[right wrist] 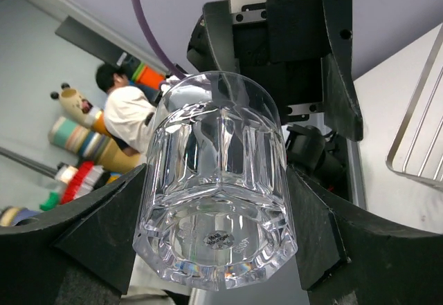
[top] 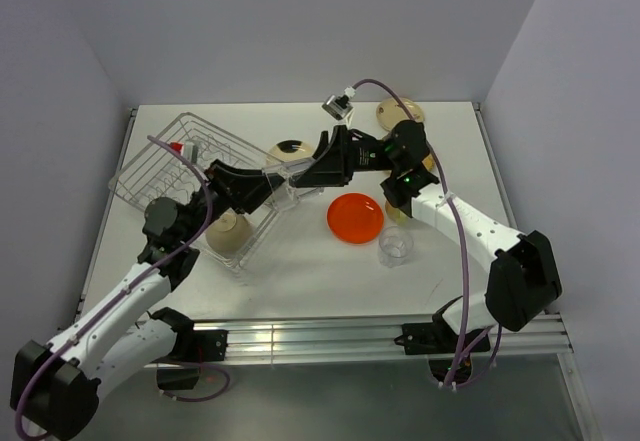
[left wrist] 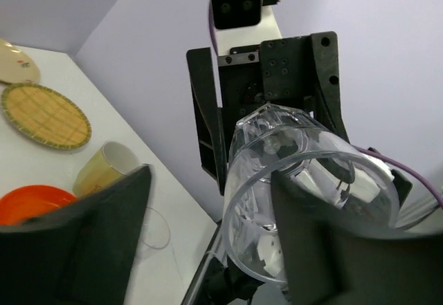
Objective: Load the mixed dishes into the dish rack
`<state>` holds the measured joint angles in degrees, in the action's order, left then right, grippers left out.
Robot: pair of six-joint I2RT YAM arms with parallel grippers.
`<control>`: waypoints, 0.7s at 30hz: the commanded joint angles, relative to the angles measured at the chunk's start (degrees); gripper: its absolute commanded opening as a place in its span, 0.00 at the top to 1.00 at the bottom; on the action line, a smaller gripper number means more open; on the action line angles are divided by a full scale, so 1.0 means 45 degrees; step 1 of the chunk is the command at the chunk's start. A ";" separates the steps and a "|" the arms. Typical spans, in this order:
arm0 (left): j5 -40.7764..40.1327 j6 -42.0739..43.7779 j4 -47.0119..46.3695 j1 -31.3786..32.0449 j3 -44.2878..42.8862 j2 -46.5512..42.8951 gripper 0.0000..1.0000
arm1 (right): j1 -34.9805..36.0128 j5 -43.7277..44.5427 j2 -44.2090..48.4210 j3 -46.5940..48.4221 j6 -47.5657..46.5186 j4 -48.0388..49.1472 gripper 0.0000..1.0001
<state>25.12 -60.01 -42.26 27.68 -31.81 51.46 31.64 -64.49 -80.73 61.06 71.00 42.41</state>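
- The dish rack point(top: 150, 166) is pictured awaiting the clear glass point(left wrist: 291, 153); its wire rim could be struck if the glass is brought in low.
- The left gripper point(left wrist: 208, 180) is shown with jaws parted around the glass's mouth; the rim could be snagged during withdrawal.
- Held aloft just right of the rack, the glass is clamped across smooth walls by the right gripper point(right wrist: 216, 194); it could be lost to slippage.

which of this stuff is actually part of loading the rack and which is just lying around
For the job: rack, glass in the right gripper, second glass, orange plate, woven plate, cream plate, mug, bowl.
Just there: red-plugged camera on the left arm's wrist, person in the background.
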 commanded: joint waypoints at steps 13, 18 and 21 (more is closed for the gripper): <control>-0.8685 0.4623 1.3545 -0.0038 -0.2773 -0.6491 0.04 | 0.0720 0.3169 -0.2331 0.7438 -1.3546 -1.3455 0.98; -0.9606 0.4234 1.6186 -0.0038 -0.3087 -0.6866 0.04 | 0.2127 0.5793 -0.4499 0.9651 -1.6826 -1.6139 0.97; -0.9821 0.3941 1.6713 -0.0038 -0.2989 -0.6905 0.04 | 0.2987 0.6965 -0.5534 1.0512 -1.7922 -1.6612 0.97</control>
<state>-14.96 -42.41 24.91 27.66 -44.71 20.47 41.54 -41.45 -102.61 104.22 2.33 -23.86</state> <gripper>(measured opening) 0.961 0.799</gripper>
